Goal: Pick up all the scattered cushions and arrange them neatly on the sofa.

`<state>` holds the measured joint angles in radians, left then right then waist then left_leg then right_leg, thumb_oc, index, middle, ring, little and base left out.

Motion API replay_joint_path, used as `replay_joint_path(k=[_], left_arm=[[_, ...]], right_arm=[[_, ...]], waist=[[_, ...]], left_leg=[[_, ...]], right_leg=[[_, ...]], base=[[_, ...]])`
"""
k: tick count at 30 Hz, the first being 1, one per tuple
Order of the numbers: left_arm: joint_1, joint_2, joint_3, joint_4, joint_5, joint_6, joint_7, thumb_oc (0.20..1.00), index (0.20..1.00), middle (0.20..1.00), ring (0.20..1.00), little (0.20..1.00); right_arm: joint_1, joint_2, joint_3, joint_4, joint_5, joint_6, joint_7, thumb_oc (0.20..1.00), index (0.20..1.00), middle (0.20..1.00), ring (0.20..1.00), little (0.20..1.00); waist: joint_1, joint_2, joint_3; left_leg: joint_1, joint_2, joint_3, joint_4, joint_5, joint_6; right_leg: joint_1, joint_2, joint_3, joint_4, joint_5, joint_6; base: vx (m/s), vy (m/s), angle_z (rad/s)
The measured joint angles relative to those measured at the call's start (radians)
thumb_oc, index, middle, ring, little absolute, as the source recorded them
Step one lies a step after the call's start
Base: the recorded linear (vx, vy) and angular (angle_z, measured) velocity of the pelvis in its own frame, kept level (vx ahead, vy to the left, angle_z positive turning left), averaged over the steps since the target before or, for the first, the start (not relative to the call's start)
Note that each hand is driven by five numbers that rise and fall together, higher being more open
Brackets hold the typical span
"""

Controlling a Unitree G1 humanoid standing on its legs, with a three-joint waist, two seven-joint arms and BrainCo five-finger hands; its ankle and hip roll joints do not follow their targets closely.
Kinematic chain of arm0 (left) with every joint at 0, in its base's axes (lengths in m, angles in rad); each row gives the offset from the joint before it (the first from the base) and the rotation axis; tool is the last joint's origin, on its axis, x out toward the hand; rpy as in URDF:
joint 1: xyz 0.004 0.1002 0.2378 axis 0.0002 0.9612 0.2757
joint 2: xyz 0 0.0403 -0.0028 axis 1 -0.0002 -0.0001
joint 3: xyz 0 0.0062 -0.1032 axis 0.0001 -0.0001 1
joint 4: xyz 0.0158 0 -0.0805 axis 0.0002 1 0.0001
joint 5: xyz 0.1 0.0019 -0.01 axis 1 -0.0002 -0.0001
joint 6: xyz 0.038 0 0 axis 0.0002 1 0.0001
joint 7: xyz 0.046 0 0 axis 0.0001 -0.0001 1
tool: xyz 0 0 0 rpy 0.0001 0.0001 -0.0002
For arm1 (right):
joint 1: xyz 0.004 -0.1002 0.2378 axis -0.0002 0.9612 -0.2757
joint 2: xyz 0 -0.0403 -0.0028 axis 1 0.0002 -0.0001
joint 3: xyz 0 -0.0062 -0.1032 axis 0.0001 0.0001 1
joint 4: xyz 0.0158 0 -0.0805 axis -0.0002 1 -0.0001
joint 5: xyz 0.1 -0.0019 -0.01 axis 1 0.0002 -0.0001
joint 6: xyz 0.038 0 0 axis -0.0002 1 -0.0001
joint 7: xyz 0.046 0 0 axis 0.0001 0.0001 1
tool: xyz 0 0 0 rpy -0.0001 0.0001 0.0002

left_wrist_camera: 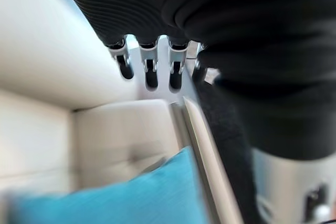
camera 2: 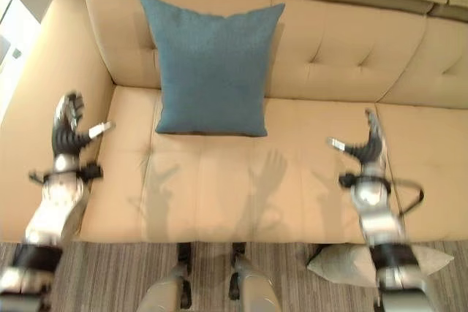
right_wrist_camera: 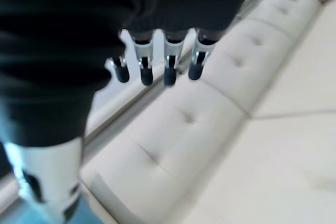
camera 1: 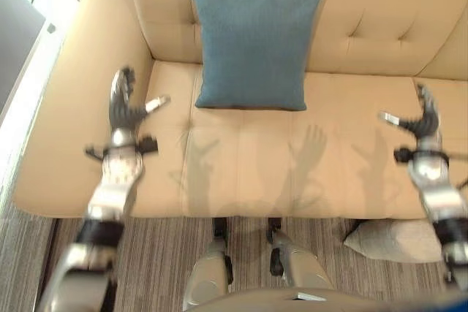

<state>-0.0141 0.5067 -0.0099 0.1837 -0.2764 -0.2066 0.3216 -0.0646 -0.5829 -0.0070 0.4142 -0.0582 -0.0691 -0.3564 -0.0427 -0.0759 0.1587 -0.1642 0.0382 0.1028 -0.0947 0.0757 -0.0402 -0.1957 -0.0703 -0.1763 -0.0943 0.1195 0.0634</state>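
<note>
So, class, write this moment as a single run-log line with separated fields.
blue cushion: upright against sofa backrest | grey cushion: on floor by sofa front | left hand: open, empty | right hand: open, empty

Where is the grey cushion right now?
The grey cushion lies on the striped rug against the beige sofa front, below the right robot hand.

The left hand (left_wrist_camera: 157, 51) is held out level with its fingers (left_wrist_camera: 150, 72) straight and relaxed, holding nothing — the dark ribbed cover sits behind them. Past the fingertips lies the beige sofa (left_wrist_camera: 52, 77), and a blue cushion (left_wrist_camera: 131, 198) rests against its tufted back, apart from the hand.
</note>
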Motion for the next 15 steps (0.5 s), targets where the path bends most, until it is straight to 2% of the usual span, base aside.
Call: replay_joint_path(k=[1,2,4,5,10,12,15], left_arm=[[0.121,-0.032,0.012,0.025,0.015,0.008,-0.028,1.000,1.000,1.000,1.000,1.000],[0.162,-0.041,0.018,0.105,0.029,0.017,-0.064,1.000,1.000,1.000,1.000,1.000],[0.185,-0.061,-0.004,0.256,0.073,0.047,-0.134,1.000,1.000,1.000,1.000,1.000],[0.188,-0.096,-0.026,0.373,0.103,0.071,-0.164,1.000,1.000,1.000,1.000,1.000],[0.169,-0.207,-0.078,0.713,0.185,0.107,-0.194,1.000,1.000,1.000,1.000,1.000],[0.148,-0.242,-0.080,0.849,0.196,0.120,-0.193,1.000,1.000,1.000,1.000,1.000],[0.155,-0.257,-0.099,0.930,0.230,0.143,-0.193,1.000,1.000,1.000,1.000,1.000]], right_arm=[[0.101,0.019,0.005,0.024,-0.017,0.013,0.031,1.000,1.000,1.000,1.000,1.000],[0.129,0.039,0.010,0.082,-0.052,0.011,0.058,1.000,1.000,1.000,1.000,1.000],[0.127,0.062,0.070,0.183,-0.097,0.007,0.107,1.000,1.000,1.000,1.000,1.000],[0.124,0.081,0.118,0.250,-0.123,0.006,0.137,1.000,1.000,1.000,1.000,1.000],[0.110,0.152,0.165,0.450,-0.143,0.001,0.173,1.000,1.000,1.000,1.000,1.000],[0.110,0.173,0.174,0.519,-0.142,0.002,0.179,1.000,1.000,1.000,1.000,1.000],[0.117,0.194,0.176,0.616,-0.142,0.011,0.181,1.000,1.000,1.000,1.000,1.000]], waist=[[-0.001,0.005,-0.033],[-0.005,0.013,-0.061],[-0.007,0.031,-0.088],[-0.006,0.047,-0.114],[-0.008,0.072,-0.142],[-0.012,0.072,-0.142],[-0.019,0.065,-0.147]], left_leg=[[0.031,-0.001,0.003,-0.003,-0.007,0.008],[0.043,-0.002,0.007,0.001,-0.008,0.010],[0.071,-0.003,0.011,0.001,-0.007,0.012],[0.088,-0.002,0.018,-0.003,-0.009,0.013],[0.119,0.000,0.030,-0.003,-0.016,0.007],[0.127,0.002,0.032,-0.004,-0.017,0.010],[0.137,0.009,0.042,-0.004,-0.017,0.010]], right_leg=[[0.028,0.000,0.001,0.000,-0.008,-0.004],[0.040,-0.001,0.001,0.000,-0.009,-0.003],[0.067,-0.002,0.001,-0.004,-0.011,0.000],[0.080,-0.002,0.008,-0.004,-0.014,0.005],[0.104,0.000,0.019,-0.004,-0.017,0.008],[0.112,0.001,0.020,-0.005,-0.016,0.008],[0.119,0.002,0.020,-0.004,-0.016,0.008]], base=[[-0.01,-0.036,-0.08],[-0.04,-0.027,-0.08],[-0.06,-0.009,-0.04],[-0.07,-0.010,-0.11],[-0.07,-0.019,-0.08],[-0.07,-0.031,-0.04],[-0.09,-0.056,-0.07]])
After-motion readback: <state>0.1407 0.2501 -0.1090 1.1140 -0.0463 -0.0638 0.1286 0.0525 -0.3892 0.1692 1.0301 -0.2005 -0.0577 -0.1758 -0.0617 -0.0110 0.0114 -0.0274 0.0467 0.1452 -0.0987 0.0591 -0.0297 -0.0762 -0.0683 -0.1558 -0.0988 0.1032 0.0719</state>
